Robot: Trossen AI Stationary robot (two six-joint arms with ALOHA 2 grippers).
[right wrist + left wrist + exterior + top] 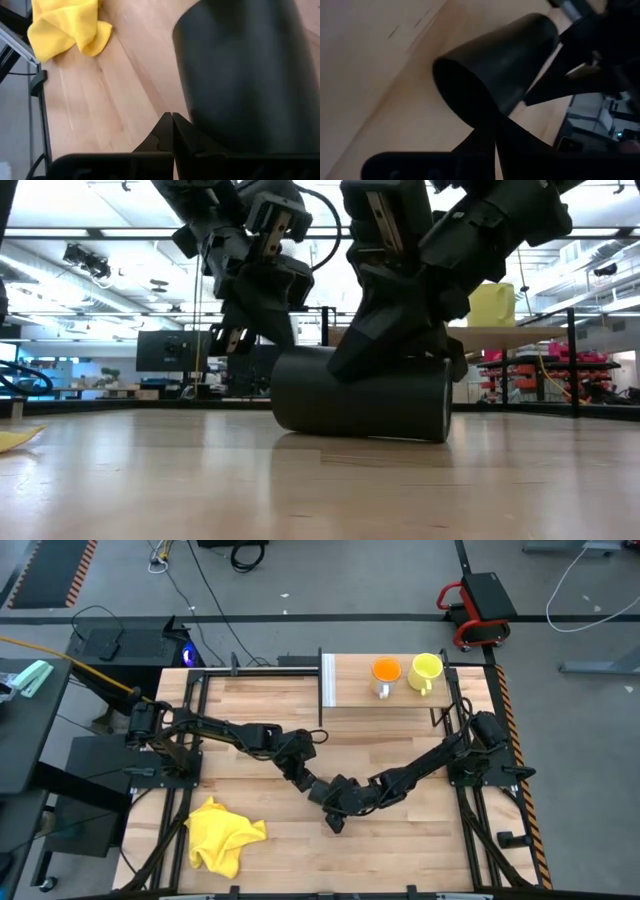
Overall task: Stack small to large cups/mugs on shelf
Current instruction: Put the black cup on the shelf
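The table (400, 840) carries everything, and the shelf (355, 680) stands at its far edge, right of centre. On the shelf, the orange cup (386, 671) and the yellow mug (425, 671) are set side by side, just apart. A yellow cloth (222, 833) is bunched at the near left, well apart from the work.

The black cup (362, 393) lies on its side near the table's middle, with both arms crowded over it. The left gripper (496, 131) is seen with its fingers pressed together at the cup's open rim, though whether the wall is pinched cannot be told. The right gripper (172, 120) has its fingers pressed together, holding nothing, resting against the cup's side.

Being round and on its side, the cup is judged likely to roll if it is nudged off-centre by either closed gripper, and it could be pushed toward the table's near edge. The two grippers are packed closely, so a collision between them is a risk if either is moved without the other being cleared. A thin rim hold, if there is one, could slip when the cup is tipped upright. Later, the orange cup and mug could be knocked from the shelf when the black cup is brought in.
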